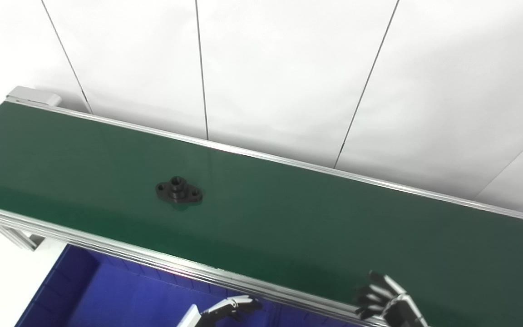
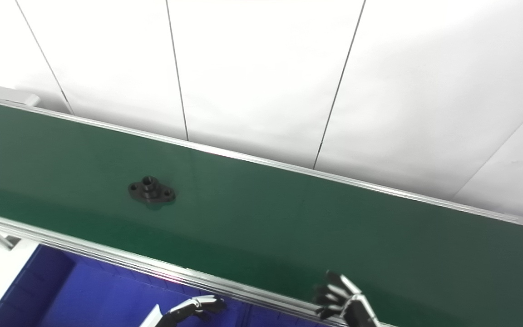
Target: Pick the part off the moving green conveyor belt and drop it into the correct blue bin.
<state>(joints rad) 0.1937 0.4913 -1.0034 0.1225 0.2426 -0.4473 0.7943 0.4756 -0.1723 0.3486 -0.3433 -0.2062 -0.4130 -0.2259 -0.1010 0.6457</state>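
The blue bin (image 1: 84, 290) is sitting below the belt's near rail at lower left. The black part (image 1: 179, 190) is lying flat on the green belt (image 1: 311, 218), left of centre, well apart from both hands. The left hand (image 1: 227, 308) is hovering over the bin, fingers (image 1: 243, 302) loosely curled, holding nothing. The right hand (image 1: 382, 297) is hovering at the belt's near edge, fingers spread and empty.

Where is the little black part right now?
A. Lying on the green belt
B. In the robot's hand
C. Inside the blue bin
A. The black part lies alone on the green belt, far from both the left hand and the right hand.
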